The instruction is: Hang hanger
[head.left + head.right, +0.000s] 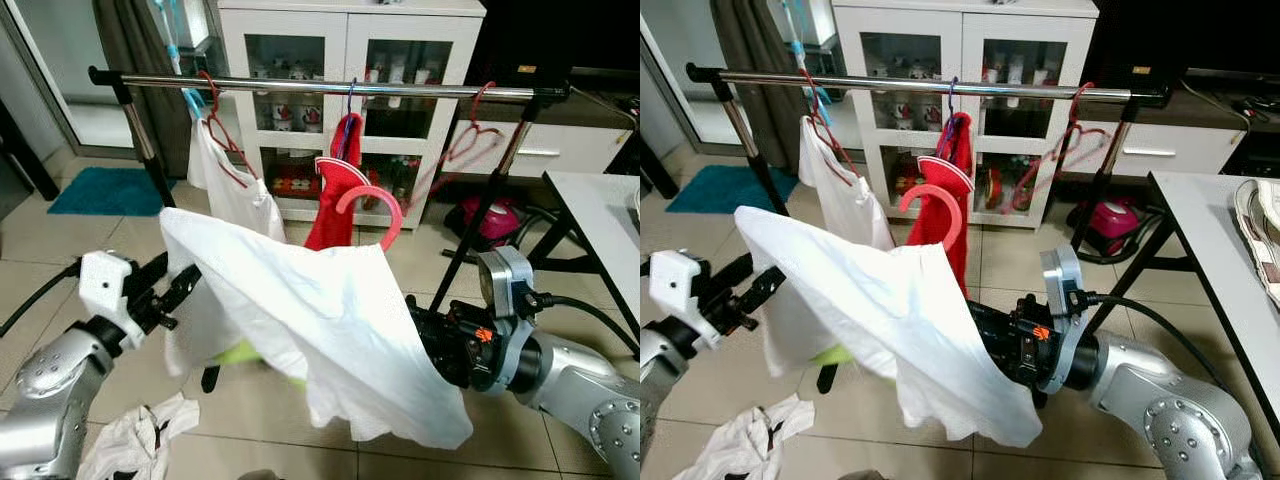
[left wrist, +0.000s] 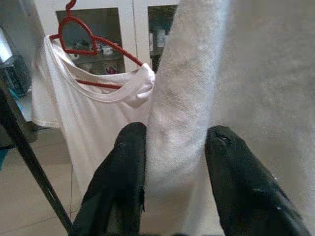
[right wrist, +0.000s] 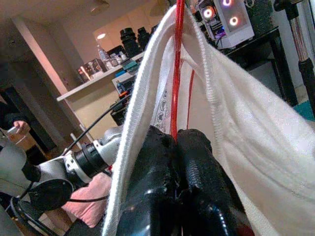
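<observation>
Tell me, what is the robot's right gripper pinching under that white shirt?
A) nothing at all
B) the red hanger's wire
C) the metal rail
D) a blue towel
B: in the right wrist view the right gripper has its black fingers closed on the thin red hanger, with the white shirt draped around it.

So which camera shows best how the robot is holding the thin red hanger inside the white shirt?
The right wrist view: the right gripper is shut on the thin red hanger inside the white shirt. The eye views show its pink hook above the shirt; the left wrist view shows cloth between the left gripper fingers.
</observation>
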Motion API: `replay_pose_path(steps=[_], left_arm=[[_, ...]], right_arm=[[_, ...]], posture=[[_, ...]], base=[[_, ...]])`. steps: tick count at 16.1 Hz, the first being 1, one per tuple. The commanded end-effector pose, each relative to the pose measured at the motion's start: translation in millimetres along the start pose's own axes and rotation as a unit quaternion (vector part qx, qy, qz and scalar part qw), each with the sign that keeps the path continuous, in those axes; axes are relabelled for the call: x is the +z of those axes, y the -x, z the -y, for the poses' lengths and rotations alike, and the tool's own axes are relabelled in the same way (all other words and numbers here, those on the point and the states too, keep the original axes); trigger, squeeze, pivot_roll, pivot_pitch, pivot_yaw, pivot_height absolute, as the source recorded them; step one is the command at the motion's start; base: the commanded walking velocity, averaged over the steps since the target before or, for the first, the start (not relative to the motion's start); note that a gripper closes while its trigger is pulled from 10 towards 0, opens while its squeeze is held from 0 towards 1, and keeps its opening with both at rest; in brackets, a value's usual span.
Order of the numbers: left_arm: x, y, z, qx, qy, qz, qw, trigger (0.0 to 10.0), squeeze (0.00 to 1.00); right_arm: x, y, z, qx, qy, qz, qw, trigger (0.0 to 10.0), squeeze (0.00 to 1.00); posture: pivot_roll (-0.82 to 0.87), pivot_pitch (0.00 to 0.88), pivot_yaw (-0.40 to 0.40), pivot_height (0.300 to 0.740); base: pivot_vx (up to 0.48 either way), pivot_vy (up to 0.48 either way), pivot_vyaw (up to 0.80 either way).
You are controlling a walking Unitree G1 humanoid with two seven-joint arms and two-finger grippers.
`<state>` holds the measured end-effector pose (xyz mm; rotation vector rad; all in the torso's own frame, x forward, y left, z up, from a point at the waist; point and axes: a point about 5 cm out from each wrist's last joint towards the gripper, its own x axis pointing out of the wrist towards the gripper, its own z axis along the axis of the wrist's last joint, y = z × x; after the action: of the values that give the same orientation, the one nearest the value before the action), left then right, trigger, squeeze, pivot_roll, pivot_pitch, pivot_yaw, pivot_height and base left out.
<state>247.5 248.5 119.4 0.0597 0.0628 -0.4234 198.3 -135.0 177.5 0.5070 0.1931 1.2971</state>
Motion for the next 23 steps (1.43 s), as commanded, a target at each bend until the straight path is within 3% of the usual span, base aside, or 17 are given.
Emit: replay_pose_path(steps=[1,13,18,23], left_arm=[[1,-1.3,-1.0,-0.005,-0.009,0.0,1.0,0.0,0.0],[-9,-2.5,1.0,0.006,-0.021,0.009,1.0,0.0,0.0],[-19,8.8,1.1,0.077,-0.029,0.027,0.996,0.0,0.0],[-57,23.1,19.7,0.087,-0.024,-0.035,0.995,0.0,0.0]], right_arm=[[6,1.0,-5.6,0.007,0.011,0.006,1.0,10.0,0.0],[6,1.8,-5.9,-0.002,0.014,0.007,1.0,10.0,0.0],[9,2.7,4.6,-0.052,0.038,0.018,0.998,10.0,0.0],[17,0.0,12.9,-0.086,0.058,0.041,0.994,10.0,0.0]], posture=[[-0.04,0.0,0.059,0.74],[-0.04,0.0,0.06,0.74],[-0.04,0.0,0.064,0.74],[-0.03,0.0,0.055,0.74]], base=[[0.0,0.0,0.0],[0.0,0.0,0.0],[0.0,0.0,0.0],[0.0,0.0,0.0]])
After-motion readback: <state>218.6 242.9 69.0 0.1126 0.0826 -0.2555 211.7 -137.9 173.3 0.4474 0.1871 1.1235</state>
